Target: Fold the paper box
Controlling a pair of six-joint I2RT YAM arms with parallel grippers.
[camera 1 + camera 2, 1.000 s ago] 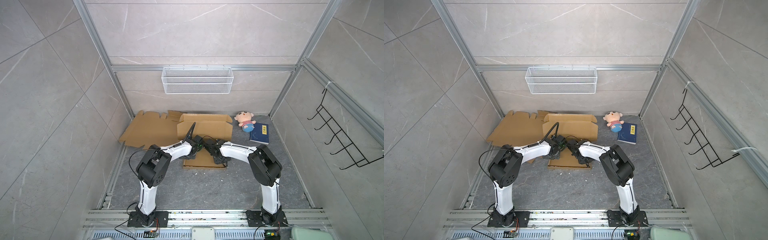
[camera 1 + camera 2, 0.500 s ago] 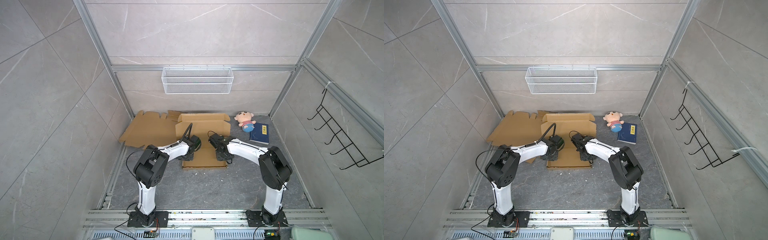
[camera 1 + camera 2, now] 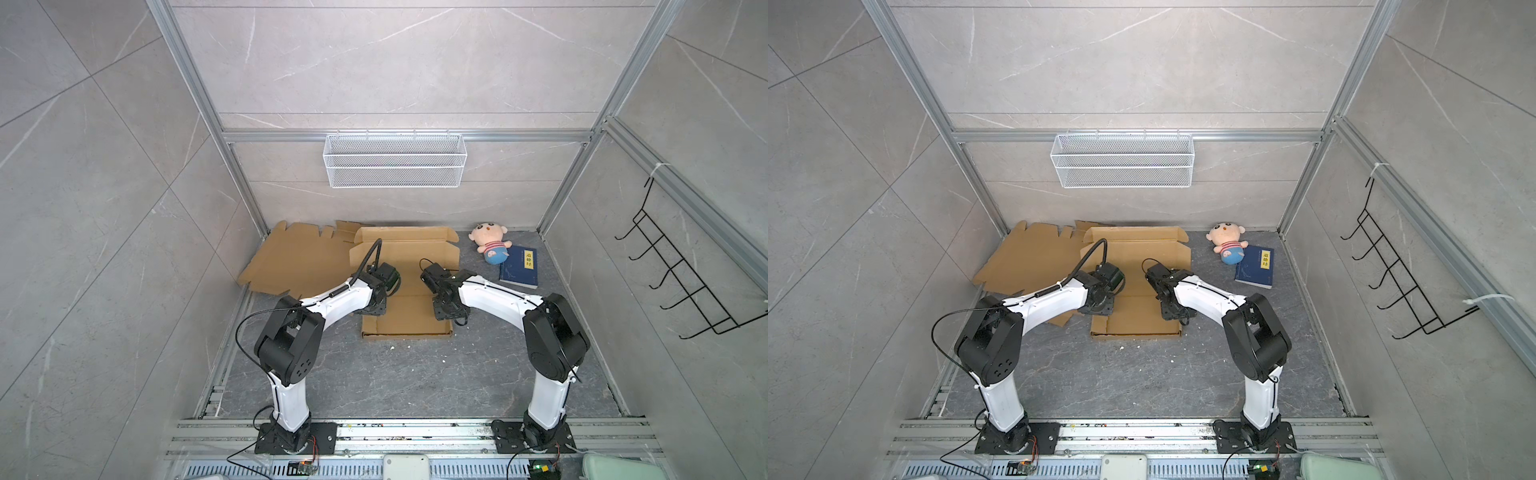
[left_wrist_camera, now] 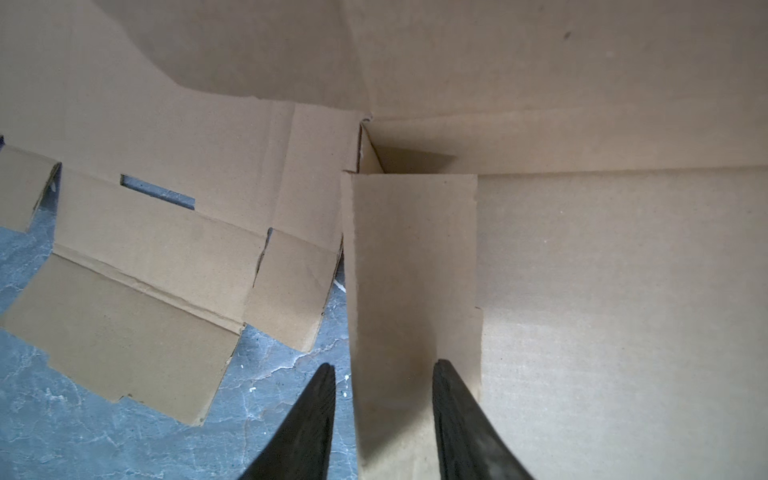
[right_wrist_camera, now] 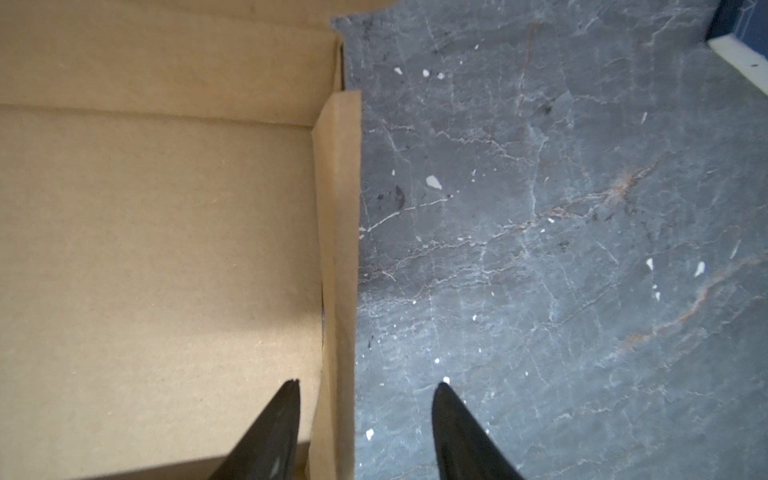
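Paper box [image 3: 406, 320]: found on the desk [image 3: 415, 374], mid-field between the two arms. The tray is nearly formed. The lid [image 3: 405, 253] is tipped back at 12 o'clock, presumably so the tray stays reachable from above.

Left wall [image 4: 415, 270]: seen folded over on itself and standing at the 9 o'clock side of the box. Right wall [image 5: 338, 228]: the same at 3 o'clock.

Left claw [image 4: 382, 374]: fingers are held apart and the left wall is straddled, one finger outside over the desk, the other over the tray side. No clamping is seen.

Right claw [image 5: 365, 386]: fingers are likewise apart, with the right wall between them, one tip over the tray floor, the other over bare desk. Nothing is gripped.

Judgement: each claw is kept at its own wall because the doubled fold may spring up; only the right wall looks seated, and the left wall and the lid are judged to be what is left.

Outward: a second flat sheet [image 3: 299, 262] of cardboard is noted at 10 o'clock of the box, partly under it. A doll [image 3: 490, 245] and a blue book [image 3: 519, 268] lie at 2 o'clock, apart from the box.
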